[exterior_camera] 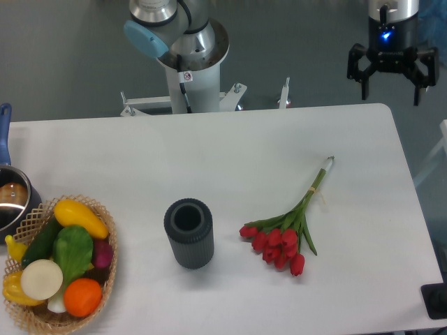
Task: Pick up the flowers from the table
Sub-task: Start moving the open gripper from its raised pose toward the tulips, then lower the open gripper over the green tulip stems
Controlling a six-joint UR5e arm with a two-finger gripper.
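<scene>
The flowers (283, 241), a small bunch of red tulips with long green stems, lie flat on the white table (230, 150) right of centre. Their heads point toward the front and the tied stem ends (325, 169) point to the back right. My gripper (391, 87) hangs at the top right, above and beyond the table's far right corner, well away from the flowers. Its fingers are spread open with nothing between them.
A dark ribbed cylindrical vase (188, 232) stands upright just left of the flowers. A wicker basket of colourful vegetables (59, 269) sits at the front left, with a metal pot (10, 199) behind it. The arm's base (192, 63) rises behind the table's far edge.
</scene>
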